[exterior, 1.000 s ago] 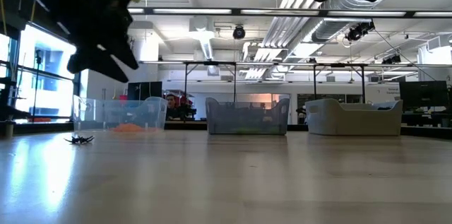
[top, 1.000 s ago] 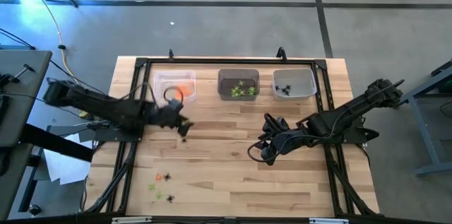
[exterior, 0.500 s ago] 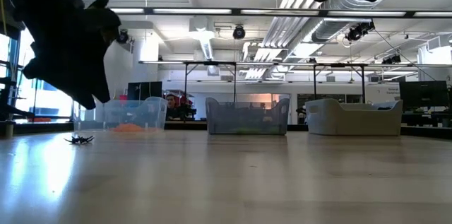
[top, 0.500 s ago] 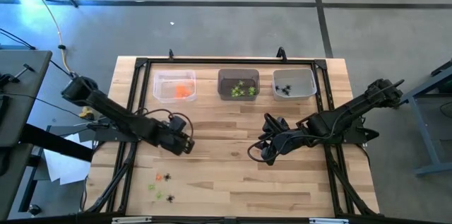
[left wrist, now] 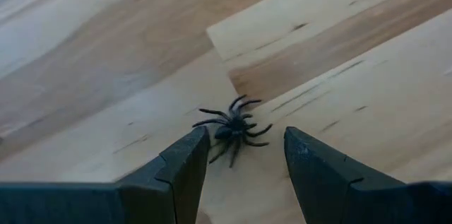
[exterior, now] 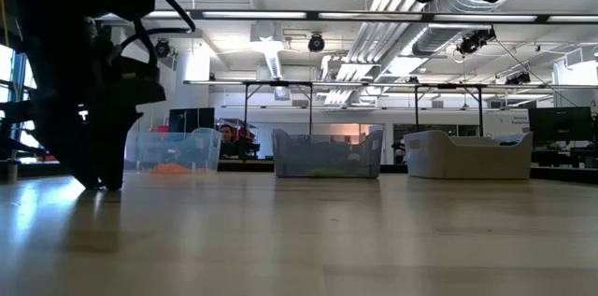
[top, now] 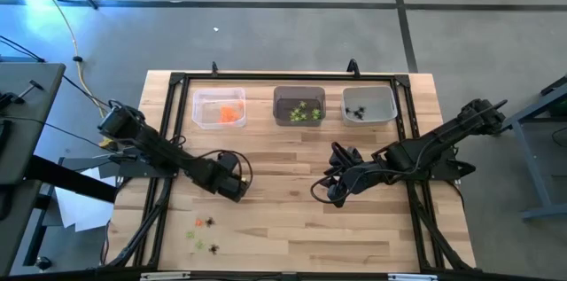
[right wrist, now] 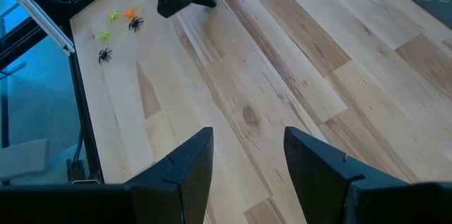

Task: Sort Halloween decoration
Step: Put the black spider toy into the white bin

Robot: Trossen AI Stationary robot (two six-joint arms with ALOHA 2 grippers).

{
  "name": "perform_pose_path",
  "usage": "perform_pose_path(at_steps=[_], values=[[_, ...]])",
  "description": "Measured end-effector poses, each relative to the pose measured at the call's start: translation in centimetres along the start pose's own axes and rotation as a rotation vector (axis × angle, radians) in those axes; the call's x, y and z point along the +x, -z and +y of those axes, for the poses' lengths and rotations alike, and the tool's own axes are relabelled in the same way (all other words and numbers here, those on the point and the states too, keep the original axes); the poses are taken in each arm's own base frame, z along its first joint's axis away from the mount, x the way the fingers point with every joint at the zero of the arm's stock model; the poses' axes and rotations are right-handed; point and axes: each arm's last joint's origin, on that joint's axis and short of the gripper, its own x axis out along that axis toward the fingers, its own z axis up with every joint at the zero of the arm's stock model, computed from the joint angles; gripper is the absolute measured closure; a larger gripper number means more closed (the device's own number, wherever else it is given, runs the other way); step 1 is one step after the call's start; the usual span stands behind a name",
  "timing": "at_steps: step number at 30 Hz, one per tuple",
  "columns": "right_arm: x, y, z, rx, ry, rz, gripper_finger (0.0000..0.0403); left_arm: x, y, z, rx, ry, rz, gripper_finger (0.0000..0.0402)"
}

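High view: left gripper [top: 232, 188] low over the table; right gripper [top: 332, 188] waits mid-table. Three bins [top: 220, 108] beyond them hold sorted trinkets; six loose trinkets [top: 205, 234] remain, so sorting appears mostly done.

Left wrist view: fingers spread, black spider [left wrist: 233, 129] between the tips, ungripped.

Right wrist view: fingers spread, empty.

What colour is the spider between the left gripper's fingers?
Black. The spider lies on the table between the open left gripper; the left wrist view shows it best.
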Motion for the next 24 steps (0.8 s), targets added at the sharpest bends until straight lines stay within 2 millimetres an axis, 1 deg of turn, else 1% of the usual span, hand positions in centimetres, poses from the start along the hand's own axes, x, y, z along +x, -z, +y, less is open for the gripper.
perform_pose_path(at_steps=[5,12,17,24], values=[[0.0,0.0,0.0,0.0,0.0,0.0,0.0231,1.0,-0.1,-0.1,0.019,-0.043,0.006,0.0227],[0.0,0.0,0.0,0.0,0.0,0.0,0.0231,1.1,-0.2,-0.1,0.105,-0.046,-0.006,0.0234],[0.0,0.0,0.0,0.0,0.001,0.0,0.0231,1.2,-0.3,-0.2,0.155,-0.041,-0.006,0.0262],[0.0,0.0,0.0,0.0,0.0,0.0,0.0231,1.2,-0.3,-0.2,0.249,-0.038,-0.005,0.0321]])
